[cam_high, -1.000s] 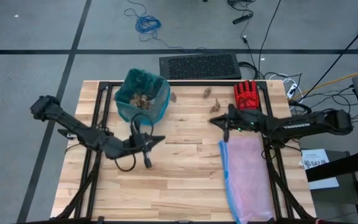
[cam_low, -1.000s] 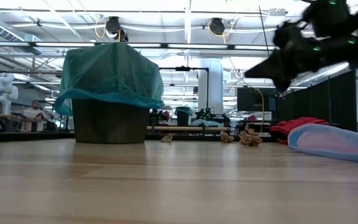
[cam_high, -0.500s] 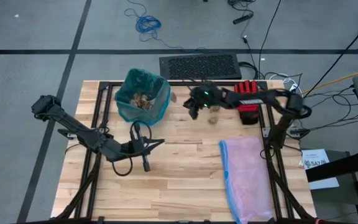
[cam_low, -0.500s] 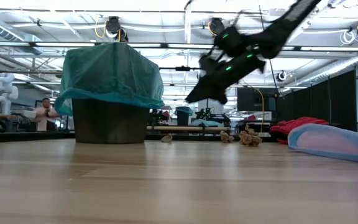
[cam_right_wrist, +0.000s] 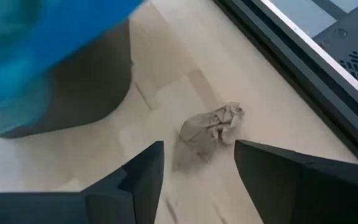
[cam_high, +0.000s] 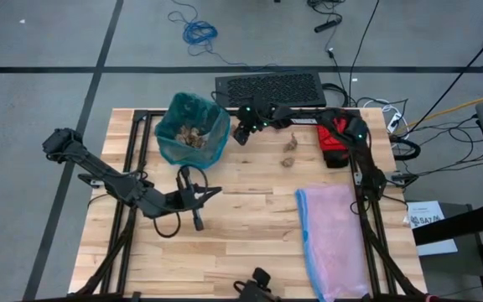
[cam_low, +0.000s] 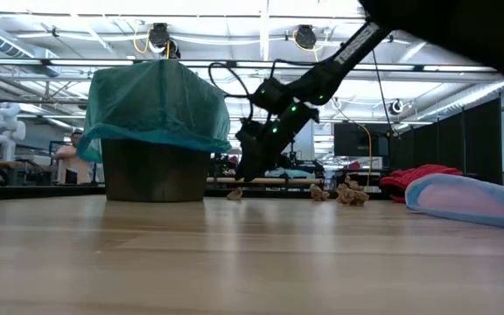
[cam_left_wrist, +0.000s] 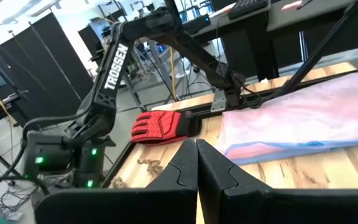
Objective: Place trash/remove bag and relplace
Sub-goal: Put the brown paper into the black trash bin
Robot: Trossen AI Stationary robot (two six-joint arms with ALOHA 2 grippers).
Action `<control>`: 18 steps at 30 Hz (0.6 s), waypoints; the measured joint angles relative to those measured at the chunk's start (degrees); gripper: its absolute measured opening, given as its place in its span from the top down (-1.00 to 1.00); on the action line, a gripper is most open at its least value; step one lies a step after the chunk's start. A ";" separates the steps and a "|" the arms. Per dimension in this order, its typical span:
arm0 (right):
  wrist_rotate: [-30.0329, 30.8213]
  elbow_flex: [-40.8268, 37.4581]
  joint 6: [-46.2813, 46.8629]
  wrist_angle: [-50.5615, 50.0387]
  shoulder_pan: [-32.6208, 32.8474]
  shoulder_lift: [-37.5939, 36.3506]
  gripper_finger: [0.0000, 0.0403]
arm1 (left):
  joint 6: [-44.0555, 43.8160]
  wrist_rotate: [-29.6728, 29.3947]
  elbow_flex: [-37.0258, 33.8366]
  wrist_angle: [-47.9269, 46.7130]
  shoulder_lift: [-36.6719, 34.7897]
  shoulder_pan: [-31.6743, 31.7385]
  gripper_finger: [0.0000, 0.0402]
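Observation:
The bin (cam_high: pixel 193 132), lined with the teal-green bag (cam_low: pixel 151 101), stands at the table's far left and holds brown paper wads (cam_high: pixel 193 134). One wad of trash (cam_right_wrist: pixel 209 126) lies on the table just right of the bin. My right gripper (cam_high: pixel 240 134) hangs open just above this wad (cam_low: pixel 234 194), a finger on either side, touching nothing. Two more wads (cam_high: pixel 290 144) (cam_high: pixel 288 162) lie farther right. My left gripper (cam_high: pixel 215 191) hangs high, shut and empty near the table's middle.
A red glove (cam_high: pixel 334 138) lies at the far right, and a pale pink bag with a blue edge (cam_high: pixel 334 243) is spread over the near right. A black mat (cam_high: pixel 268 88) sits beyond the far edge. A person (cam_low: pixel 77 157) shows in the room behind.
My right gripper has swung from the table's middle right toward the far left, past the loose wads, and come down beside the bin over the wad there. Its fingers, together a second ago, now stand apart.

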 joint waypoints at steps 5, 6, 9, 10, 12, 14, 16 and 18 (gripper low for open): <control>-1.03 3.26 0.87 -0.86 -0.36 3.58 0.10 | -1.49 -0.49 0.00 -1.37 0.00 -0.02 1.00; -2.24 3.72 0.89 -1.59 -0.50 3.95 0.13 | -1.88 -0.53 0.00 -1.63 0.00 0.00 1.00; -3.05 4.82 0.73 -2.75 -0.71 4.18 0.20 | -3.00 -0.64 0.00 -2.64 0.00 -0.02 1.00; -3.16 4.88 0.79 -2.31 -0.76 4.09 0.22 | -3.02 -0.64 0.00 -2.56 0.00 -0.02 1.00; -3.49 4.89 1.31 -2.09 -0.94 4.01 0.27 | -3.00 -0.66 0.00 -2.55 0.00 0.00 1.00; -3.56 4.88 1.75 -2.40 -1.10 4.01 0.31 | -3.00 -0.66 0.00 -2.55 0.00 -0.01 1.00; -3.76 4.89 1.83 -2.25 -1.23 3.92 0.33 | -3.00 -0.66 0.00 -2.51 0.00 -0.01 1.00; -4.80 4.87 1.79 -2.09 -1.43 3.81 0.36 | -3.00 -0.66 0.00 -2.53 0.00 -0.02 1.00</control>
